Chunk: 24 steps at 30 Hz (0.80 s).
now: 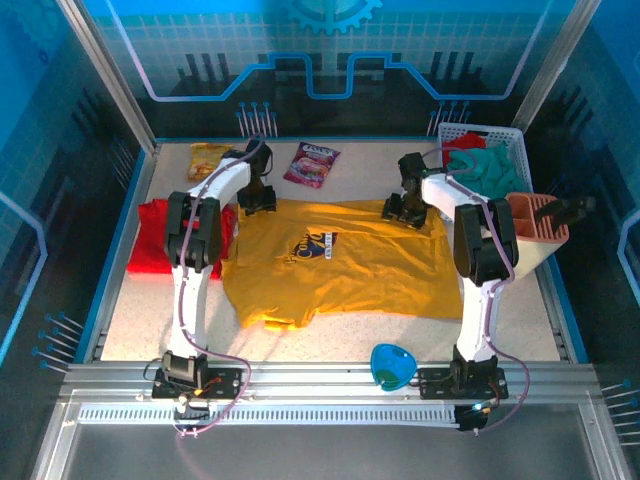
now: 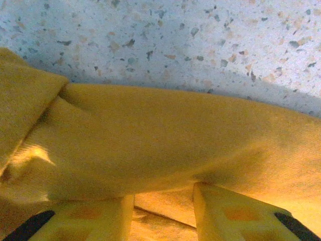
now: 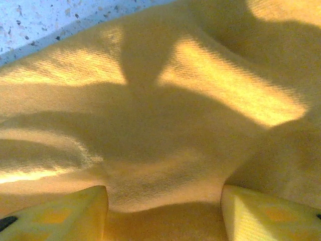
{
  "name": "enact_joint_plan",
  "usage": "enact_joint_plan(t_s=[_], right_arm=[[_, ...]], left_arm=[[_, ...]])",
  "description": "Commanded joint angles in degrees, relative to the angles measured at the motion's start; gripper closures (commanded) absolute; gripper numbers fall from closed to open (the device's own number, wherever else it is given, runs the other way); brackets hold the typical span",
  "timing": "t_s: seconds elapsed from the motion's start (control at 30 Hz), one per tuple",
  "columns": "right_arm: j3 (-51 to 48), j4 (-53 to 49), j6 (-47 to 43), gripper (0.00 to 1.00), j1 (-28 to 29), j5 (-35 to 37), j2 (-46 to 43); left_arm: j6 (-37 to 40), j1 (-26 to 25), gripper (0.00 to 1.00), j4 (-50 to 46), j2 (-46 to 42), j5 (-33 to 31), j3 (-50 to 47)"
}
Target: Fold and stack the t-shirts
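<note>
We are at the far edge of the yellow t-shirt (image 1: 350,262) with both sets of jaws, each pair still part open. It is lying spread mid-table, not yet folded. The red t-shirt (image 1: 160,238) is sitting by the table's left edge, so the stacking is all ahead, we judge.

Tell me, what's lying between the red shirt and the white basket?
In the top view, the yellow t-shirt spreads flat between the red t-shirt and the white basket, with both arms reaching onto its far edge.
</note>
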Motion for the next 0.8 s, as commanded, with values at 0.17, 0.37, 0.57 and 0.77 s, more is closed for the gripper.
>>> enact_joint_plan(t_s=[0.17,0.37,0.57,0.77], right_arm=[[-8.31,0.71,-3.19,0.25,1.32,-0.42,-14.39],[-17.27,0.58,-3.65,0.09,1.65,-0.64,-23.82],[-29.76,-0.67,-0.32,0.09,1.5,1.25,-36.36],[-40.65,-7.64,6.41,0.16,0.13,7.1,-46.44]], left_arm=[[-0.39,-3.67,0.54,0.63,-20.23,5.77,-12.75],[-5.19,-6.94,0.52,5.94,-37.74,4.0,-34.97],[-18.08,-8.5,0.54,9.08,-58.56,7.03,-57.68],[-29.82,-12.72,0.56,-3.04,-76.8,1.34,-65.95]])
